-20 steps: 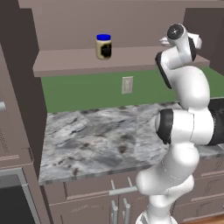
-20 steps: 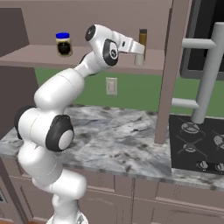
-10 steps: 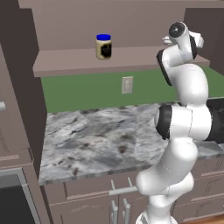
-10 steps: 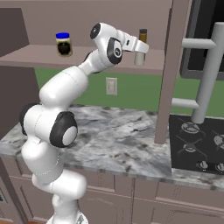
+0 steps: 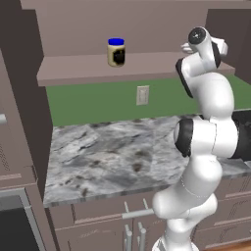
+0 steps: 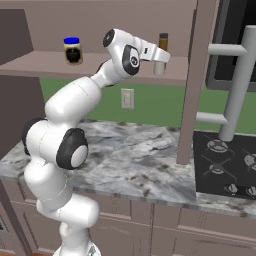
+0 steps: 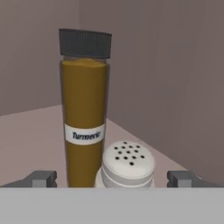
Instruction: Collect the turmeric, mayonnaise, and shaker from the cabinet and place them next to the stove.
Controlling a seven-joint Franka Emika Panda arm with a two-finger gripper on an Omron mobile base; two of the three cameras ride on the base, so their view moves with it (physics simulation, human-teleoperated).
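Our fingers stand wide open around the shaker, near the cabinet shelf's right end beside the turmeric. It looks light, rigid, smooth; we'd grip its body below the rounded top.

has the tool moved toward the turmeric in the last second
Yes. In the right base view the tool has edged right along the cabinet shelf, away from the mayonnaise, closing on the turmeric and shaker.

Upright turmeric behind white shaker, on cabinet shelf, between spread pincer tips
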